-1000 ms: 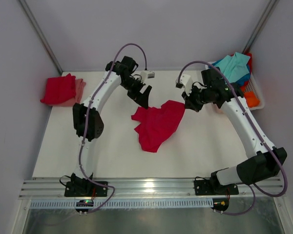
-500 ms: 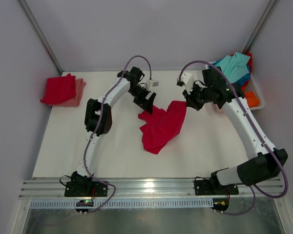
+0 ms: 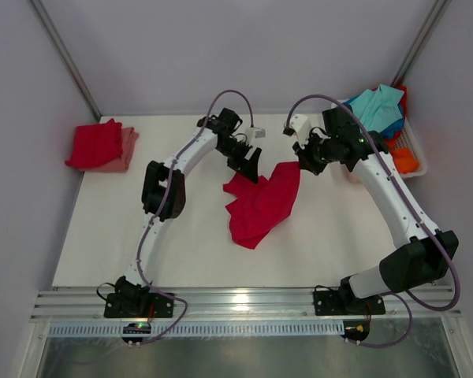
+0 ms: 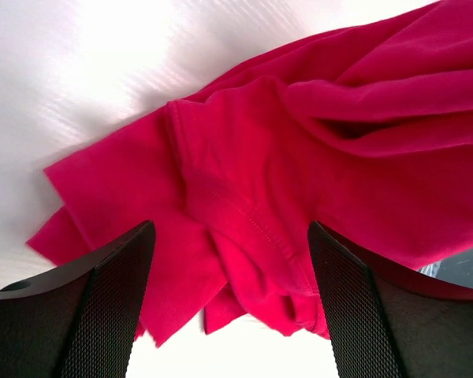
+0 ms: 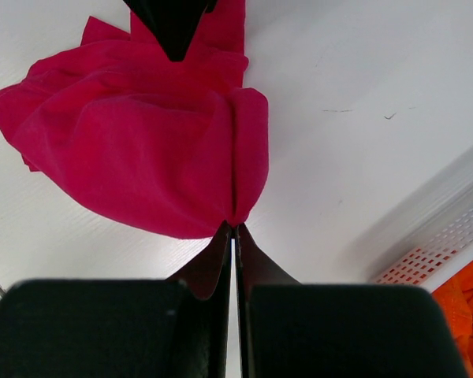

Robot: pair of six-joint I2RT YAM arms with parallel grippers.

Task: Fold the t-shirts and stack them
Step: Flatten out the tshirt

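Observation:
A crumpled red t-shirt (image 3: 258,203) lies in the middle of the white table (image 3: 175,240). My right gripper (image 3: 304,161) is shut on its right upper edge and holds that edge lifted; in the right wrist view the cloth (image 5: 142,150) hangs from the pinched fingertips (image 5: 232,230). My left gripper (image 3: 251,170) is open, just above the shirt's upper left part; its wrist view shows the red folds (image 4: 284,173) between the two spread fingers (image 4: 102,299). A folded red shirt (image 3: 94,143) sits on a pink one (image 3: 126,150) at the far left.
A white basket (image 3: 410,150) at the far right holds teal (image 3: 378,109) and orange (image 3: 407,161) garments. Its rim shows in the right wrist view (image 5: 449,236). Grey walls close in the back and sides.
My left gripper has moved right and down onto the shirt's upper left part. The right gripper has stayed nearly in place, holding the shirt's edge up.

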